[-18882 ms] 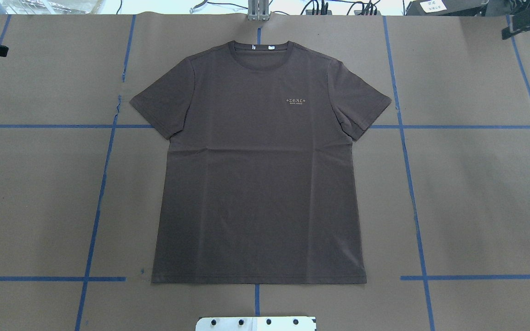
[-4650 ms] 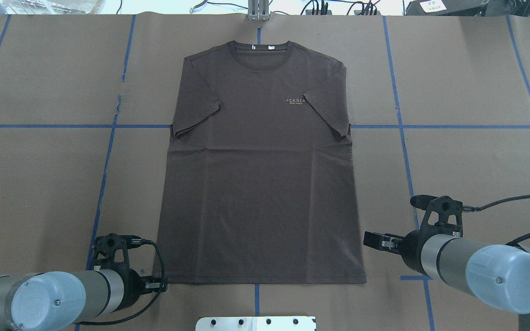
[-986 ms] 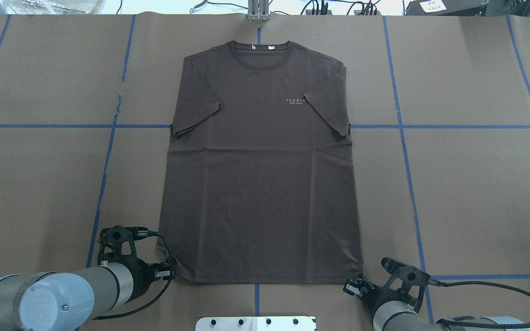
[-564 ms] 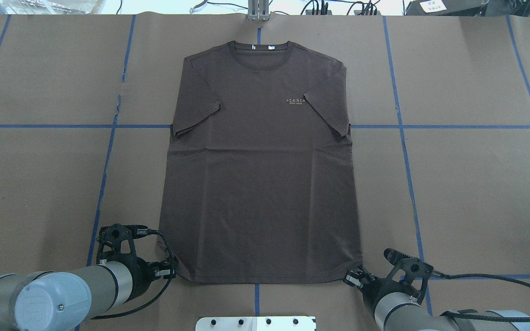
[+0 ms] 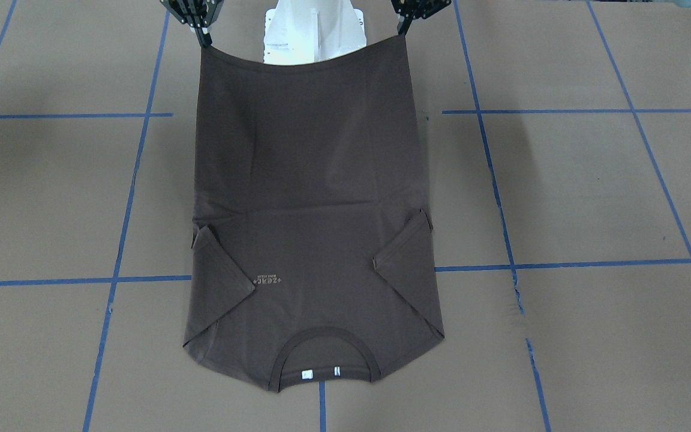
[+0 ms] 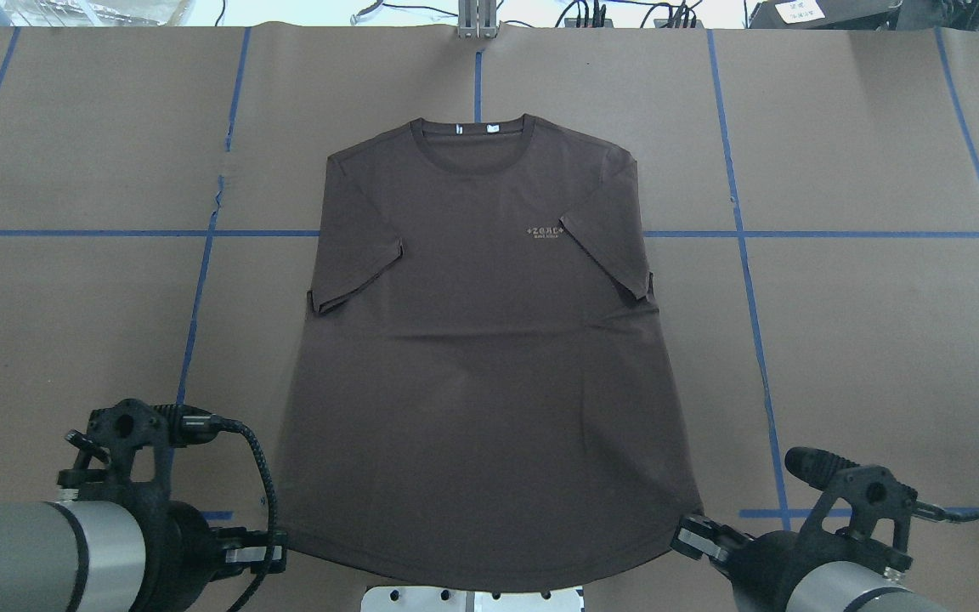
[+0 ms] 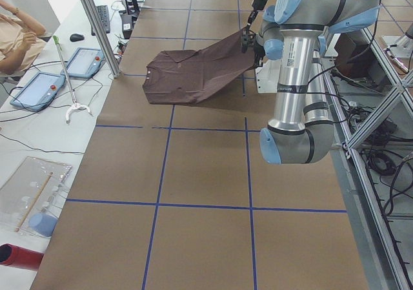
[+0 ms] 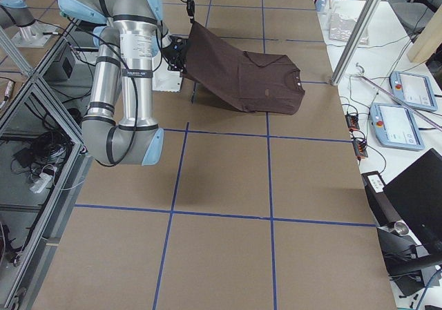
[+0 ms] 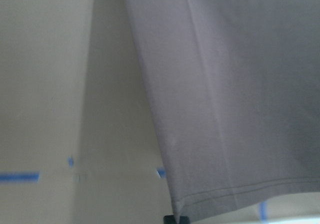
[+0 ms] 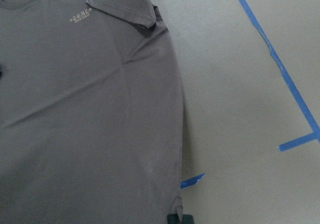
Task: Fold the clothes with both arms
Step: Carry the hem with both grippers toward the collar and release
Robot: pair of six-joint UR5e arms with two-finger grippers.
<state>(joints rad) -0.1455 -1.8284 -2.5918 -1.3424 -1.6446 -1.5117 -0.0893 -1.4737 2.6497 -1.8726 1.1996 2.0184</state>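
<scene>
The dark brown T-shirt (image 6: pixel 481 357) has both sleeves folded in. Its collar (image 6: pixel 468 136) end rests on the table, and its hem is lifted off it. My left gripper (image 6: pixel 273 548) is shut on the hem's left corner, seen at the view's right in the front-facing view (image 5: pixel 404 27). My right gripper (image 6: pixel 685 535) is shut on the hem's right corner, seen in the front-facing view (image 5: pixel 204 39). The hem sags a little between them. Each wrist view shows a pinched corner at its bottom edge: left (image 9: pixel 175 219), right (image 10: pixel 179 218).
The white pedestal base (image 5: pixel 312 30) lies under the raised hem. Brown paper with blue tape lines (image 6: pixel 744 255) covers the table. A metal post (image 6: pixel 477 17) stands at the far edge. Tablets (image 7: pixel 39 90) and an operator sit beyond that edge.
Both grippers have risen with the hem corners and drawn back toward the robot. The shirt slid toward the robot, and its hem is now held above the table.
</scene>
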